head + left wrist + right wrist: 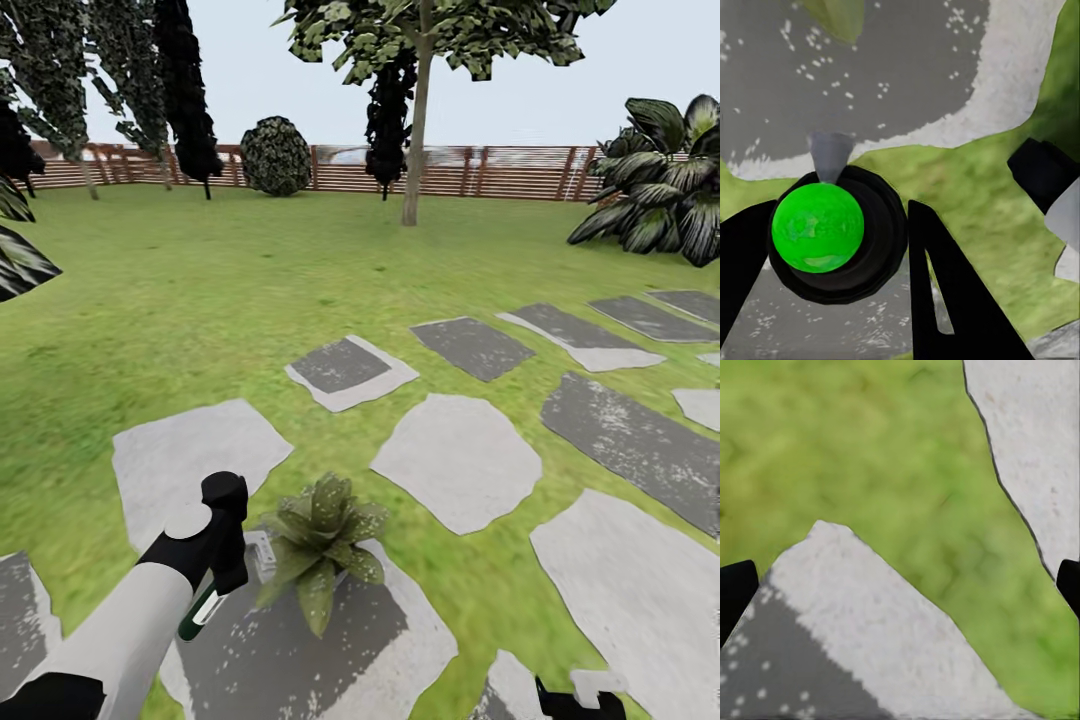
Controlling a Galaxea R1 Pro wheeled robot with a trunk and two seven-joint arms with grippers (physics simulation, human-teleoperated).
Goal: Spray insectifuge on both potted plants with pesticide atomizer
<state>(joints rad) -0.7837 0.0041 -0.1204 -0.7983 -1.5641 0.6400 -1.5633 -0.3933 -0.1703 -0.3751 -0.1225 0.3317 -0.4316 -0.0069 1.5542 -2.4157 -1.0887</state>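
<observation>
1. Down at the robot's left front, the left gripper (222, 590) sits just beside a potted plant (322, 540), which stands on a dark-and-pale stepping stone (300, 650) in the lawn (180, 300)
2. That gripper has the pesticide atomizer (203, 608) clamped between its black fingers (945, 300). From the left wrist camera you look straight down the bottle's dark round body (840, 232) with a bright green cap end, fingers tight on both sides, and its grey nozzle points toward the stone
3. From the head view the bottle hangs slanted under the wrist, pale-and-green end poking out low, and the plant's leaves are close to it but I can't tell if they touch
4. The right gripper (580, 700) is low at the robot's right front. Its wrist camera has the finger tips (735, 592) far apart at the frame edges, nothing between them, just grass and stone below
5. Farther back there's a brown slat fence (450, 170) and a thin-trunked tree (415, 110)
</observation>
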